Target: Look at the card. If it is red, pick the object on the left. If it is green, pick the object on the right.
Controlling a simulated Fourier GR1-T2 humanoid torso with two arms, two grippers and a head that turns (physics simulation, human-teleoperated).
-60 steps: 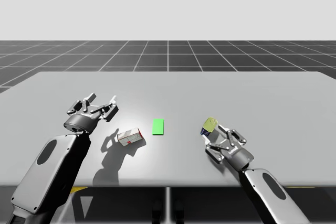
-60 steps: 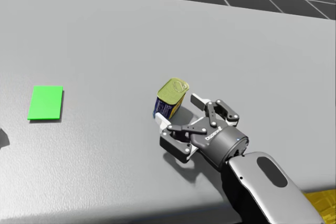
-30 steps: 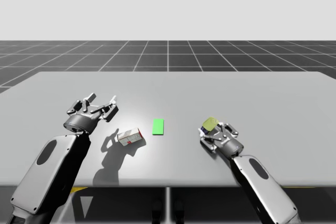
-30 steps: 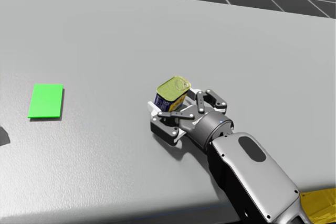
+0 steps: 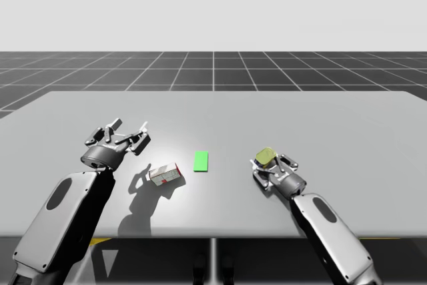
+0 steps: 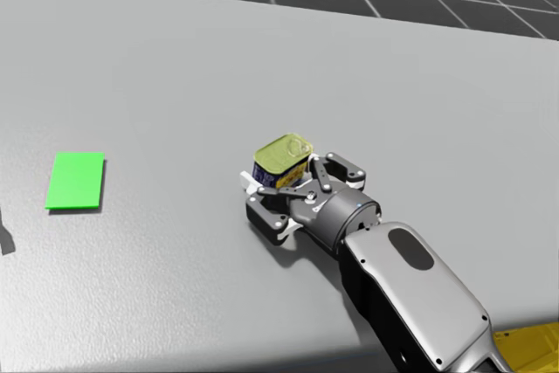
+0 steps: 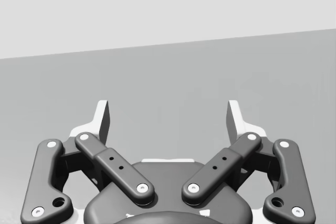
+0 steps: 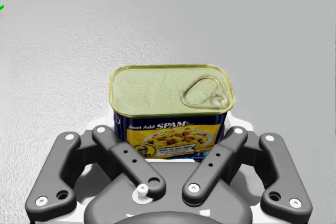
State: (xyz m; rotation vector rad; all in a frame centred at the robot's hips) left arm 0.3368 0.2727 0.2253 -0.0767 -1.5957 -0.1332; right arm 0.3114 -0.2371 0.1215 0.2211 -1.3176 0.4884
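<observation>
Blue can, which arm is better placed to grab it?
Right. The card is green; my right gripper is at the blue can, my left gripper far off by the box.

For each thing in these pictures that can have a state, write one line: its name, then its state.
card: green, lying flat on the table.
blue rectangular can: upright on the table, lid sealed, gripped from two sides.
red and white box: lying on the table, not touched by either gripper.
right gripper: shut on the blue rectangular can.
left gripper: open, holding nothing.
</observation>
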